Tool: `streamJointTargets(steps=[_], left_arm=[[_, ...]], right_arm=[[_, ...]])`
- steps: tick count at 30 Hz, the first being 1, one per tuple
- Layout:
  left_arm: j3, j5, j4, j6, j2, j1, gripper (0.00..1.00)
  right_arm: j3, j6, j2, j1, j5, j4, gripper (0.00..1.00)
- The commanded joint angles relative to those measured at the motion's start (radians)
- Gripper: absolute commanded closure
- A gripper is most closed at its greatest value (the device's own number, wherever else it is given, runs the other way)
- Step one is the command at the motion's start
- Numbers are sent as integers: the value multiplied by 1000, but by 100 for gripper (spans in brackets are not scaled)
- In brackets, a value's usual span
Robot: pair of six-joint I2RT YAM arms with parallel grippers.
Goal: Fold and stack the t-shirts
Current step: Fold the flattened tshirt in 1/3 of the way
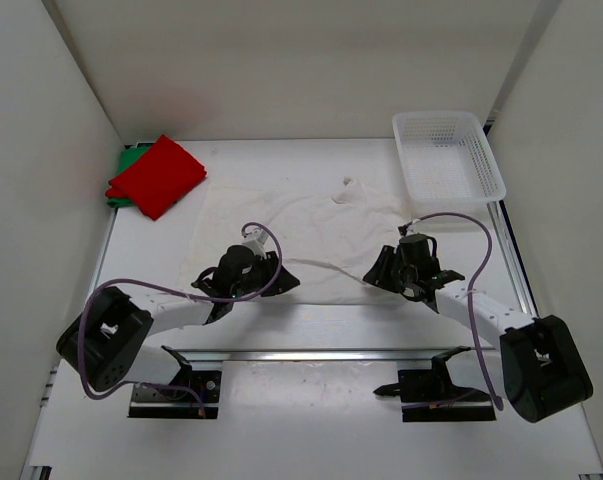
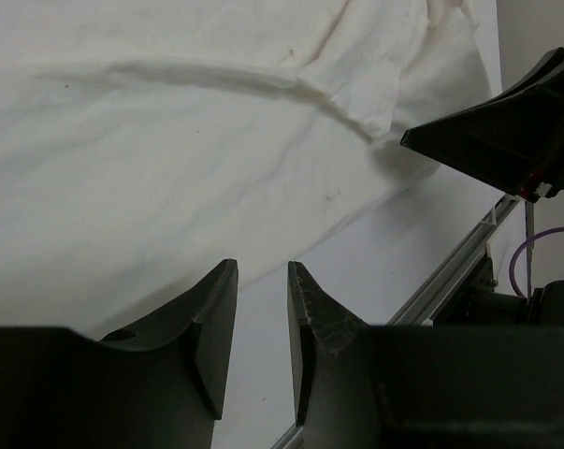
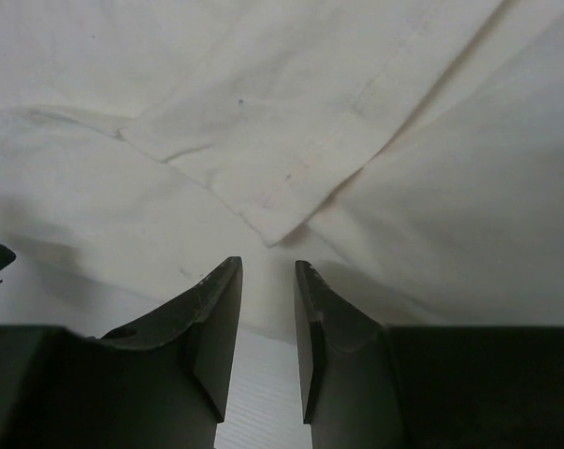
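Note:
The white t-shirt (image 1: 311, 225) lies spread and wrinkled across the middle of the table. The red t-shirt (image 1: 159, 175) lies folded at the back left on top of the folded green t-shirt (image 1: 124, 175). My left gripper (image 1: 284, 281) is open and empty just above the white shirt's near edge (image 2: 169, 187). My right gripper (image 1: 378, 272) is open and empty at the same near edge further right, with a folded sleeve corner (image 3: 272, 201) just ahead of its fingertips. In the left wrist view the right gripper (image 2: 408, 138) shows at the upper right.
A white plastic mesh basket (image 1: 447, 155) stands at the back right. White walls close in the table on the left, back and right. A metal rail (image 1: 311, 352) runs along the near side by the arm bases.

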Motion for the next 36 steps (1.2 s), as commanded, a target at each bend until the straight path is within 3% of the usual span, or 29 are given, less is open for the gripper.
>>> streamJointTargets(steps=[1, 10, 14, 19, 24, 29, 36], left_arm=[[-17, 31, 73, 0, 20, 2, 62], [-17, 43, 98, -6, 54, 13, 62], [-17, 39, 93, -2, 51, 5, 61], [-20, 55, 106, -9, 74, 8, 62], [-29, 55, 116, -15, 73, 20, 62], [-31, 51, 123, -17, 74, 17, 62], [-49, 55, 141, -38, 71, 2, 62]], right_arm=[[9, 1, 0, -7, 43, 55, 72], [12, 6, 91, -40, -38, 130, 72], [44, 3, 121, -35, -43, 141, 78], [67, 18, 173, -46, -79, 151, 73], [110, 24, 223, -52, -109, 159, 94], [187, 20, 252, -57, -119, 163, 100], [430, 6, 477, -37, -89, 153, 99]])
